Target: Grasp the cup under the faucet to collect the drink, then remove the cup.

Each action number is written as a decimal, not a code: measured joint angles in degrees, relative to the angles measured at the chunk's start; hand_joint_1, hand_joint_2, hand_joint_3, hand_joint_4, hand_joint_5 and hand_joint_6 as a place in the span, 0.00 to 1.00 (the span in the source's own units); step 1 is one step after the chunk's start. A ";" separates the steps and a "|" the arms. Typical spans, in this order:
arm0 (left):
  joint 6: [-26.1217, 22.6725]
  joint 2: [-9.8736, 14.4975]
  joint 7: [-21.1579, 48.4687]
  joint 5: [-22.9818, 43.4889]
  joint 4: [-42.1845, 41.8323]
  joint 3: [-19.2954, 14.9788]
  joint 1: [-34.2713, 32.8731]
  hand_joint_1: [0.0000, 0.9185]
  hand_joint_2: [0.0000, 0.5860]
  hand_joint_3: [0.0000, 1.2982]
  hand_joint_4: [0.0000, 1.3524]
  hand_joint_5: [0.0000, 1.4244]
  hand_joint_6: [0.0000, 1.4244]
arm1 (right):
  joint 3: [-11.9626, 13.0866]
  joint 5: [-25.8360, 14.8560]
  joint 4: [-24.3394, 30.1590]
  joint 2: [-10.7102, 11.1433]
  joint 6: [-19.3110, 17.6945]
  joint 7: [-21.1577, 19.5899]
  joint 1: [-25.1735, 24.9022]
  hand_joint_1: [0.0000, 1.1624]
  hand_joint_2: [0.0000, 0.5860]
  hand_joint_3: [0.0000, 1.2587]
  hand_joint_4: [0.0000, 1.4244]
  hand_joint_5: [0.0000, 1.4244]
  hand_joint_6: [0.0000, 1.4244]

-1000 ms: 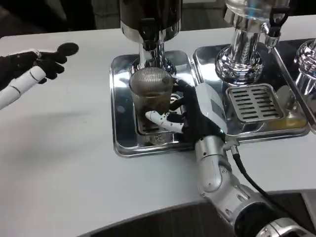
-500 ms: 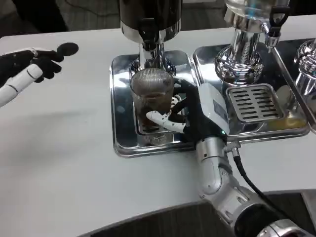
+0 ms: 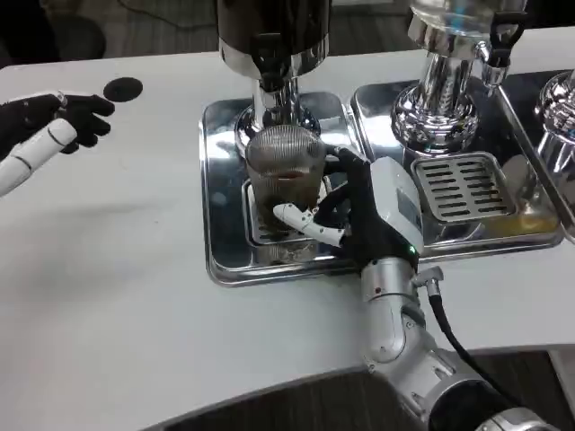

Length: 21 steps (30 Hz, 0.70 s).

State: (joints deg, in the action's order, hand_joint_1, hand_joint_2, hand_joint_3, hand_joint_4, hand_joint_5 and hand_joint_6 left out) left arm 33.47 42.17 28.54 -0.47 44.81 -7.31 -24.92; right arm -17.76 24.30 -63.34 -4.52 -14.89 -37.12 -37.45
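Note:
A ribbed clear cup [image 3: 286, 175] with dark drink in it stands on the drip grate of the left steel tray [image 3: 220, 229], below the dark dispenser's faucet [image 3: 272, 63]. My right hand [image 3: 359, 215] wraps the cup from its right side, thumb across the front, and holds it. My left hand [image 3: 43, 130] hovers over the white table at the far left, fingers apart, holding nothing.
A second steel dispenser [image 3: 449, 81] with its own tray and grate [image 3: 463, 187] stands to the right, a third at the right edge [image 3: 559, 117]. A black disc [image 3: 122, 89] lies on the table near my left hand.
The cup and my right hand have shifted slightly right and toward me on the grate. My left hand has drawn back a little to the left.

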 measured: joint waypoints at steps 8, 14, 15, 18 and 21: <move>0.03 0.00 0.14 -0.09 1.45 1.13 -0.69 0.00 0.30 0.27 0.27 0.25 0.25 | 1.05 0.02 1.17 -0.13 -0.77 -0.40 1.49 0.59 0.31 0.34 0.35 0.52 0.81; 0.13 -0.05 0.16 -0.35 2.34 1.77 -1.01 0.00 0.30 0.27 0.27 0.25 0.25 | 1.83 -0.01 3.22 -0.33 -0.78 -0.47 2.82 0.59 0.31 0.35 0.35 0.52 0.81; 0.21 -0.05 0.16 -0.36 2.55 1.85 -1.22 0.00 0.30 0.27 0.27 0.25 0.25 | 1.86 0.00 3.59 -0.33 -0.78 -0.47 3.01 0.59 0.31 0.35 0.35 0.52 0.81; 0.34 -0.11 0.16 -0.43 3.04 2.43 -1.84 0.00 0.30 0.27 0.27 0.25 0.25 | 2.04 0.08 5.19 -0.19 -0.79 -0.49 3.72 0.59 0.31 0.35 0.35 0.52 0.81; 0.42 -0.46 0.16 -0.84 3.68 3.41 -1.92 0.00 0.30 0.27 0.27 0.25 0.25 | 2.15 0.23 6.21 0.16 -0.78 -0.52 4.32 0.59 0.31 0.35 0.35 0.52 0.81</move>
State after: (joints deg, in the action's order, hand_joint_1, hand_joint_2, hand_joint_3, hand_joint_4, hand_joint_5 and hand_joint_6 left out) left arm 33.89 41.71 28.70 -1.32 48.49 -3.90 -26.84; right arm -15.61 24.53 -57.13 -4.37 -15.67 -37.64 -33.13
